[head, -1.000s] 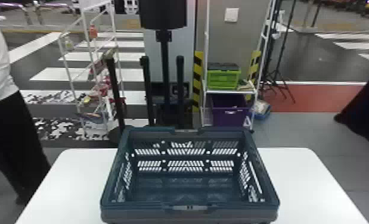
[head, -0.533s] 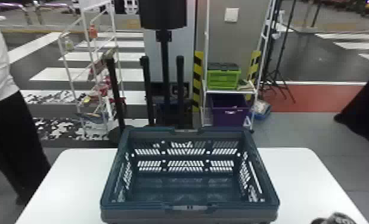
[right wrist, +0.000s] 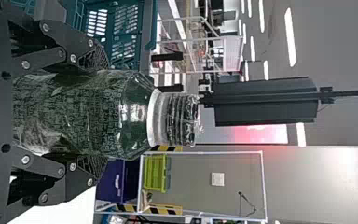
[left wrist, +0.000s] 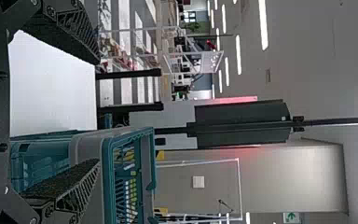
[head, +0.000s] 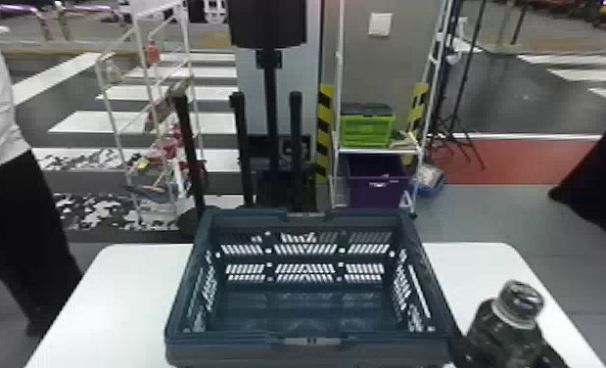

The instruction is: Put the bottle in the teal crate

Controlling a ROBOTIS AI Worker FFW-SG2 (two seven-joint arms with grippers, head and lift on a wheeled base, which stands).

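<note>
Head view: table (head: 101,298), teal crate (head: 233,350) unmoved. My right pincer (right wrist: 98,113) clasps the bottle (right wrist: 84,112) by its sides; bottle has come up beside crate's right side, cap (head: 522,298) up. Judged: pick done; crossing the rim, release remain.

Bright ceiling strips (right wrist: 290,37) overhead; tabletop (head: 120,293) glaring; highlights on bottle (right wrist: 133,112); red glow on wall (right wrist: 307,186).
</note>
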